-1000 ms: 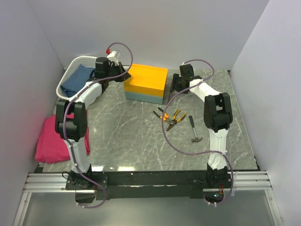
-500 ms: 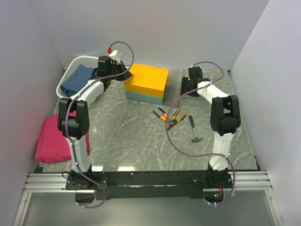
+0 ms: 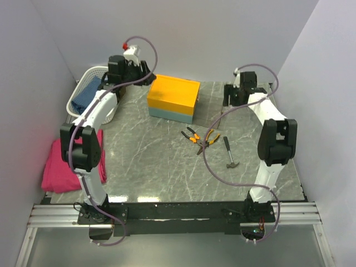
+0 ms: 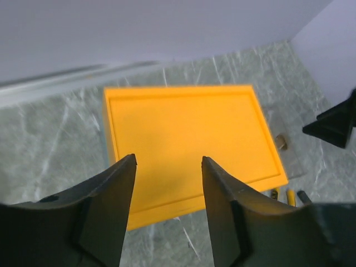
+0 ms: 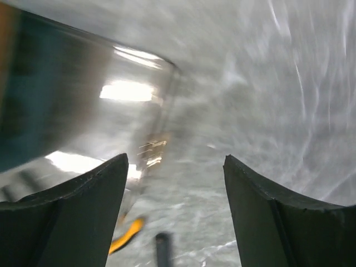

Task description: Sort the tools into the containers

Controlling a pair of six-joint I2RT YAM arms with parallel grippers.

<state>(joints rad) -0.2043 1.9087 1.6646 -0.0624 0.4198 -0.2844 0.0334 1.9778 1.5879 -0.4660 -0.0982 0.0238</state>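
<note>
The yellow-topped box point(image 3: 173, 94) stands at the back of the table, and the left wrist view looks down on its lid point(image 4: 189, 133). My left gripper point(image 3: 142, 78) hovers over the box's back left corner, open point(image 4: 168, 161), holding nothing. My right gripper point(image 3: 228, 99) is to the right of the box, open point(image 5: 175, 158) and empty; its view is blurred. Orange-handled pliers point(image 3: 200, 139) and a black-handled hammer point(image 3: 230, 153) lie on the table's middle right. The white basket point(image 3: 78, 89) sits at the back left.
A blue cloth point(image 3: 89, 95) lies in the basket. A folded pink cloth point(image 3: 65, 166) is at the left edge. Grey walls close in the back and both sides. Cables loop from both wrists.
My left gripper has opened and risen back off the box's left corner. My right arm has swung right, away from the box, with its jaws opening wider.
</note>
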